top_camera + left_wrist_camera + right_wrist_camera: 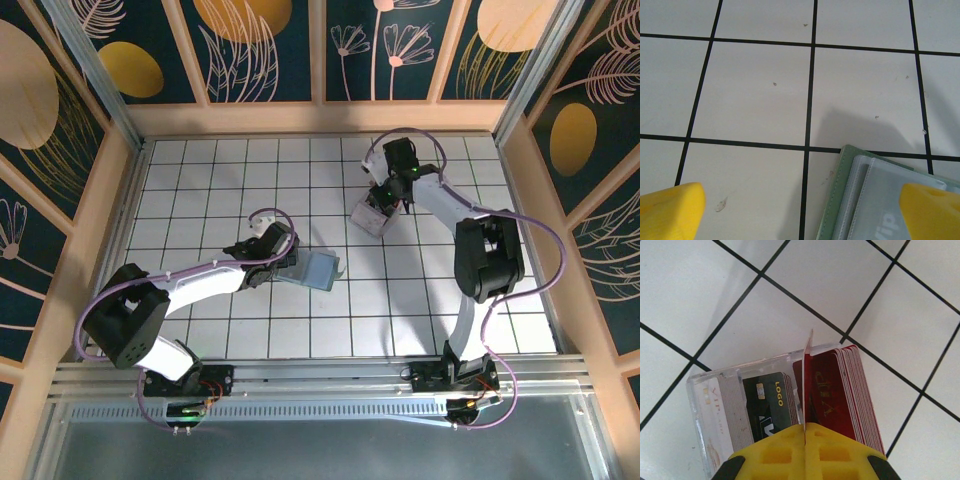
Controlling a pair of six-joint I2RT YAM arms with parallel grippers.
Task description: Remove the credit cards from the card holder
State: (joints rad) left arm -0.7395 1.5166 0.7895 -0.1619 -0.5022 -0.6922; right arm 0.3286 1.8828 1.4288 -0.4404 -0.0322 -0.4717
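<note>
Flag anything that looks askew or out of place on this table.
The red cards in the clear box fan out past its edge instead of sitting flush. The right gripper pinches one thin card edge-on over the box. The card holder lies skewed to the tile lines.

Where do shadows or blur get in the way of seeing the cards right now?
Left wrist: tiles sharp, soft shadow just beyond the card holder, fingertips soft-edged. Right wrist: clear box and card crisp. Top external: evenly lit, card holder small.
</note>
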